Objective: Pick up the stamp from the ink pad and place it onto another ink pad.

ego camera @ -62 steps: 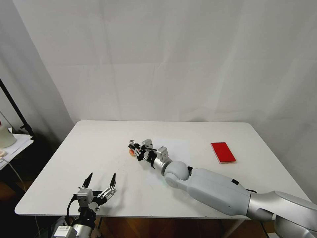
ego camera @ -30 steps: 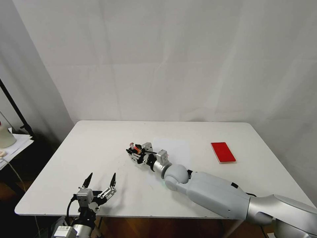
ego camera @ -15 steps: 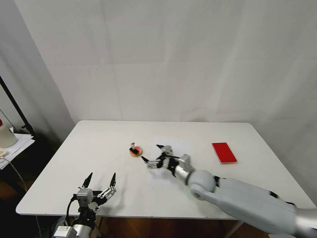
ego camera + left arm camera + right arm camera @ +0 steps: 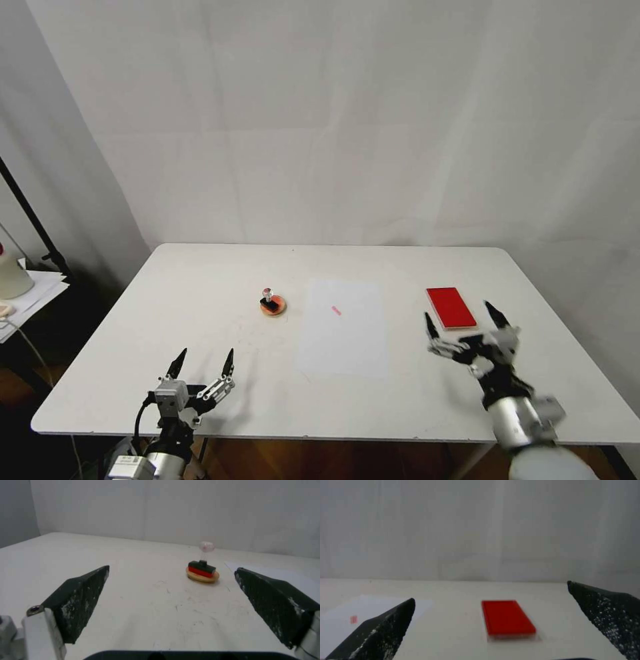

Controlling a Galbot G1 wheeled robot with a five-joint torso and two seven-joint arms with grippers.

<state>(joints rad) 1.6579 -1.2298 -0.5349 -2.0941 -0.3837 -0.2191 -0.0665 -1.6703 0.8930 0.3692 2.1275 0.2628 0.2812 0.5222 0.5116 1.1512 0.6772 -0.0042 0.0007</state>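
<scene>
Left gripper (image 4: 204,363): parked at the near left edge of the desk; fingers (image 4: 78,599) spread wide apart with nothing between them; it points across the desk toward the round pad
Right gripper (image 4: 465,321): at the near right of the desk, just short of the red pad; fingers (image 4: 380,630) spread wide apart and empty; in the right wrist view the red pad lies ahead between the two fingertips, apart from both
Desk (image 4: 200,293): white, with faint scuff marks on the surface near the left gripper
Paper sheet (image 4: 343,330): white, flat on the middle of the desk, between the round pad and the red pad; a small pink stamped mark (image 4: 336,310) sits on its far half
Stamp (image 4: 269,300): standing upright on the round pad, black base down and clear ball knob on top; in the left wrist view a red band shows under the black base; no gripper touches it
Round ink pad (image 4: 274,307): small disc with tan rim, left of the paper sheet, well apart from the red pad; carries the stamp
Red ink pad (image 4: 451,307): flat rectangle at the right of the desk, beyond the right gripper; its top is bare
Backdrop (image 4: 333,120): white cloth hanging behind the far edge of the desk
</scene>
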